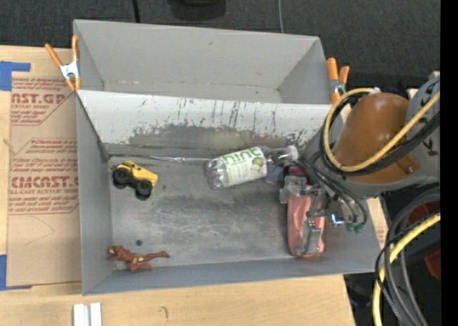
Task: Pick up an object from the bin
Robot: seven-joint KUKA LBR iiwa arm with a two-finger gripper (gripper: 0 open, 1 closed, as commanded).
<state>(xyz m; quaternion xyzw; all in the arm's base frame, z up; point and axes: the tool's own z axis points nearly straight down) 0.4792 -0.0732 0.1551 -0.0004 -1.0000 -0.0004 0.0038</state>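
My gripper (313, 226) is down in the bin's front right corner, right over a pink-red soft object (295, 226) that lies against the right wall. The gripper's body covers part of that object. A clear plastic bottle with a green-and-white label (236, 167) lies on its side just to the upper left of the gripper, its cap end pointing right. A small dark purple thing (294, 172) lies between the bottle's cap and the gripper.
A yellow toy truck with black wheels (134, 177) stands at the left side of the bin. A small brown toy animal (136, 257) lies near the front left corner. The arm with its orange cover and cables hangs over the bin's right rim.
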